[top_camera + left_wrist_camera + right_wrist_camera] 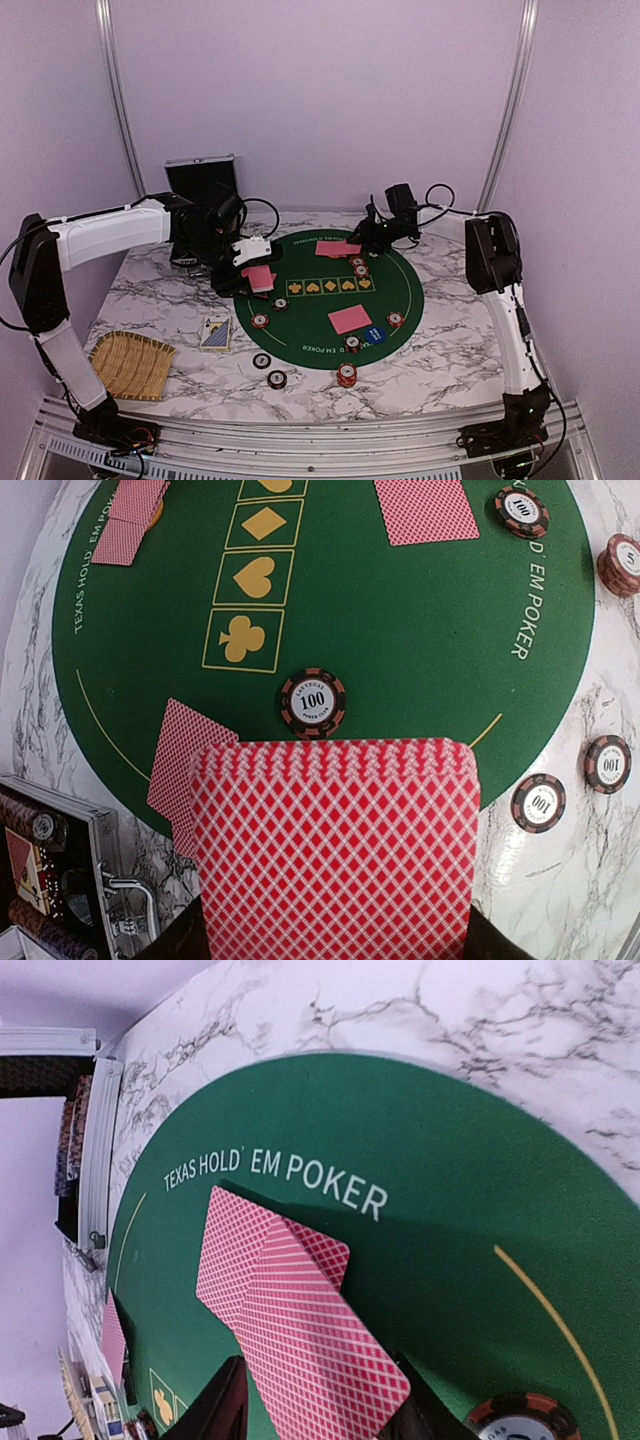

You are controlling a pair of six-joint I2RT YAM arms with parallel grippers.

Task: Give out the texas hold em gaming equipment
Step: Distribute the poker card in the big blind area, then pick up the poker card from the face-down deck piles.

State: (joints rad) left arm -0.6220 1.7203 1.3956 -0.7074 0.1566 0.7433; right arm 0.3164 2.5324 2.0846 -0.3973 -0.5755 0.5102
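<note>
My left gripper (258,276) is shut on a deck of red-backed cards (335,850) and holds it over the left edge of the green poker mat (330,296). Two dealt cards (178,762) and a chip marked 100 (313,702) lie just past the deck. My right gripper (368,240) is low at the mat's far side. Its jaws stand apart on either side of a red-backed card (320,1350) that lies across another card (232,1250). A third pair of cards (350,319) lies near a blue dealer button (375,334). Chips (346,375) are spread around the mat's near rim.
The silver case (200,175) stands open behind the left arm. A woven straw tray (133,364) sits at the table's near left corner. Beside it is a blue-patterned card box or card (215,334). Two loose chips (270,369) lie on the marble off the mat.
</note>
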